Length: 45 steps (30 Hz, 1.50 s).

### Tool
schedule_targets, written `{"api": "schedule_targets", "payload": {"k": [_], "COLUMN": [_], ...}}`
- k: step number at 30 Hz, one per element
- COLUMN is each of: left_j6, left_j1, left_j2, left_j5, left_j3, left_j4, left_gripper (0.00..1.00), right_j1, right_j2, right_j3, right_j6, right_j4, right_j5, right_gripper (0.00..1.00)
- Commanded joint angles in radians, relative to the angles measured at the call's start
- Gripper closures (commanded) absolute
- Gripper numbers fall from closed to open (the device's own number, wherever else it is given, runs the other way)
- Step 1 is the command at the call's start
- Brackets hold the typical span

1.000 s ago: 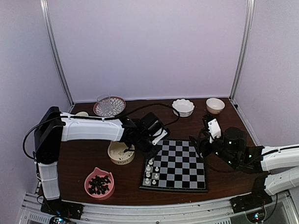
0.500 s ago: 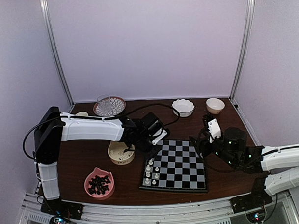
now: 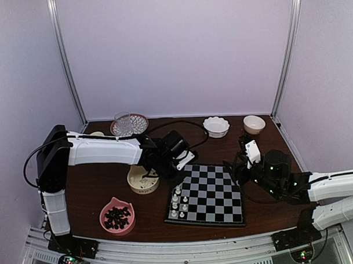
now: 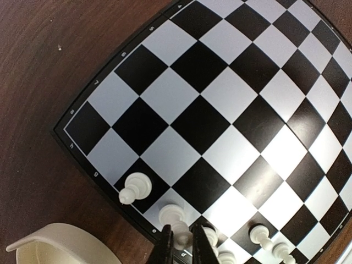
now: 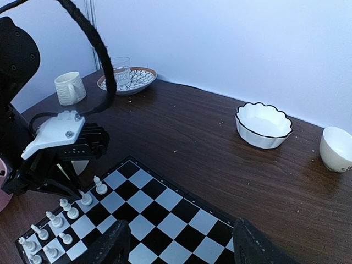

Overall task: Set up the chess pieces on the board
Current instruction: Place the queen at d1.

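The board [image 3: 217, 207] lies at the table's front centre, also in the left wrist view [image 4: 236, 99] and the right wrist view [image 5: 165, 220]. Several white chess pieces [image 3: 178, 202] stand in its left columns. My left gripper [image 3: 175, 165] is over the board's far-left corner. In its wrist view the gripper [image 4: 181, 248] is shut on a white piece [image 4: 175, 215] whose base rests on an edge square. Another white piece [image 4: 136, 187] stands one square away. My right gripper [image 3: 239, 171] hovers at the board's right edge, open and empty [image 5: 184, 247].
A cream bowl [image 3: 142, 180] sits left of the board, its rim in the left wrist view [image 4: 55, 242]. A pink bowl of black pieces [image 3: 117, 216] sits front left. A glass on a patterned plate [image 3: 128, 124], a mug [image 5: 70, 88], a scalloped white bowl [image 3: 216, 126] and a small cup [image 3: 254, 124] line the back.
My left arm has shifted a little to the left over the board's far-left corner. The right arm has not moved.
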Motion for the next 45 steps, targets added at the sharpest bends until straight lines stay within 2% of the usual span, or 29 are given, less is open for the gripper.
{"api": "schedule_targets", "payload": {"k": [1, 27, 33, 45], "left_j6": [-0.011, -0.022, -0.020, -0.012], "left_j1": [0.010, 0.027, 0.029, 0.028], "left_j2": [-0.042, -0.010, -0.011, -0.045], "left_j5": [0.022, 0.089, 0.084, 0.050], "left_j3": [-0.009, -0.010, -0.009, -0.002], "left_j4": [0.006, 0.028, 0.026, 0.016], "left_gripper": [0.92, 0.87, 0.73, 0.72], "right_j1": [-0.005, -0.005, -0.005, -0.005], "right_j2": [0.010, 0.011, 0.011, 0.011], "right_j3": [0.006, 0.008, 0.008, 0.008], "right_j6": [0.004, 0.004, 0.006, 0.005], "right_j4": [0.012, 0.010, 0.009, 0.009], "right_j5": [-0.006, -0.012, -0.014, -0.014], "right_gripper": [0.33, 0.33, 0.33, 0.33]}}
